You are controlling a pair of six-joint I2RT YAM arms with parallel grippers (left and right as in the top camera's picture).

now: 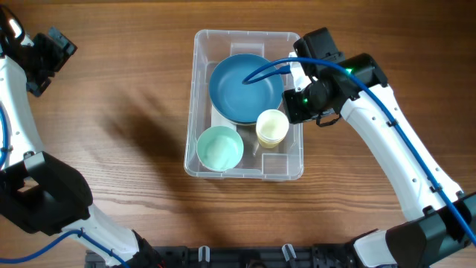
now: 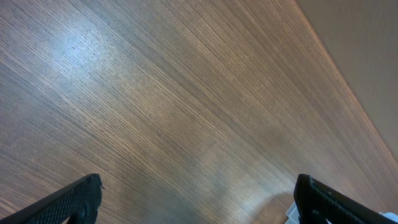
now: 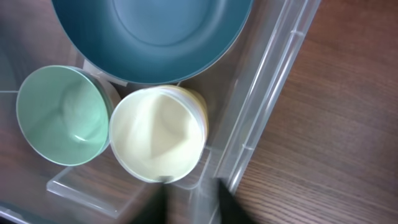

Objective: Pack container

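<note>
The clear plastic container (image 1: 195, 97) stands at the table's middle. It holds a large blue bowl (image 1: 242, 89), a mint-green bowl (image 1: 219, 147) and a pale yellow cup (image 1: 273, 126). My right gripper (image 1: 288, 110) hovers over the container's right wall, just beside the yellow cup. In the right wrist view its blurred fingers (image 3: 194, 193) stand a little apart, one tip at the yellow cup's (image 3: 158, 134) rim, the other by the container wall (image 3: 267, 81); nothing is between them. The blue bowl (image 3: 155, 31) and green bowl (image 3: 59, 115) show there too. My left gripper (image 1: 46, 63) is open and empty at the far left; the left wrist view (image 2: 199, 199) shows only table beneath it.
Bare wooden table (image 1: 111, 126) surrounds the container. The right arm (image 1: 394, 149) reaches in from the lower right. The left arm (image 1: 15, 112) runs along the left edge.
</note>
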